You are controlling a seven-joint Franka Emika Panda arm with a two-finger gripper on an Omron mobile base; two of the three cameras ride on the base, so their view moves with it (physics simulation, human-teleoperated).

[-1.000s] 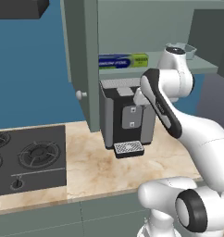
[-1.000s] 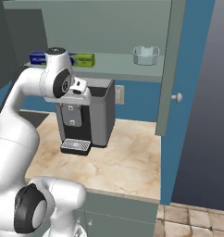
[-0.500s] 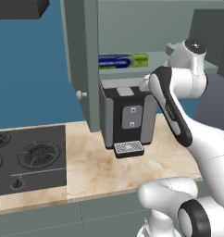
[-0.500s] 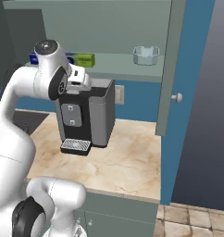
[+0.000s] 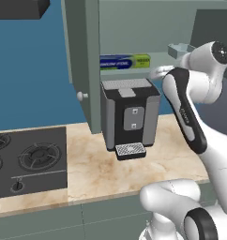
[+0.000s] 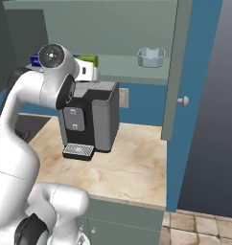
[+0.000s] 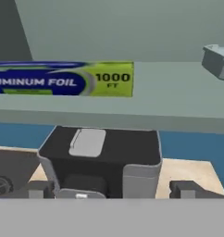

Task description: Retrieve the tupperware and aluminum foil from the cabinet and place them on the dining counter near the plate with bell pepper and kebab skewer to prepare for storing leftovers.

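From the hand camera, the gripper [image 7: 111, 192] shows its two dark fingertips [image 7: 40, 190] far apart at the bottom edge, nothing between them — the jaws stand wide and empty. Just past them, below the hand's line of sight, sits a black coffee machine [image 7: 104, 159] with a grey lid patch on top, standing on the beige worktop [image 7: 190, 173].

Above and beyond the machine runs the cabinet [image 5: 80, 61] shelf, its doors swung open. The foil [image 7: 63, 78] lies flat on that shelf with its long side facing the hand, lettering readable, the lime-green end toward the middle of the view. It is above and left of the midline between the fingertips, well apart from them and not touched. The tub [image 7: 218, 60] stands on the same shelf at the far right edge of the hand view, cut off by the frame, apart from the foil.

In the left base view the foil [image 5: 124, 61] rests on the shelf directly over the machine [image 5: 129, 117], and the tub [image 5: 181, 49] is off to its right, partly behind the arm. The hand is raised to about shelf height, in front of the shelf's edge. In the right base view the tub [image 6: 151, 56] sits alone on the shelf right of the arm — the foil [image 6: 87, 61] peeks out behind the arm's upper joint. A black hob [image 5: 26, 161] lies left of the machine.
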